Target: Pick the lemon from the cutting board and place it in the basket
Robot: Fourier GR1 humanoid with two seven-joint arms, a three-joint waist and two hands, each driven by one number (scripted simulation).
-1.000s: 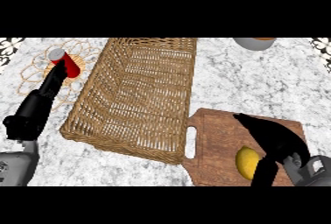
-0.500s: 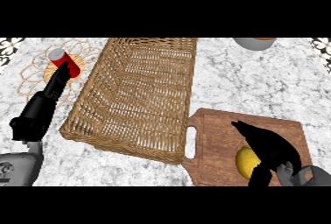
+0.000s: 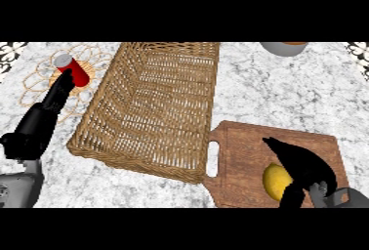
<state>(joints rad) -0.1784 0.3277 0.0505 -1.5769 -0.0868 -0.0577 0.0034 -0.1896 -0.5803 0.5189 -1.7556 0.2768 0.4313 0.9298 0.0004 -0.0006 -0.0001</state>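
A yellow lemon lies on the brown wooden cutting board at the lower right. My right hand sits over the lemon's right side, fingers stretched along its top and thumb coming down at its near side, partly hiding it. The fruit still rests on the board. The woven wicker basket stands left of the board, long and tilted, with nothing inside. My left hand rests at the left edge, fingers straight and pointing up.
A red can with a silver-grey top stands on a woven wire trivet at the far left, just beyond the left fingertips. A grey bowl sits at the top right. The board's handle slot faces the basket.
My right hand has moved down and slightly left and settled lower around the lemon, its thumb now below the fruit. The left hand shifted slightly left.
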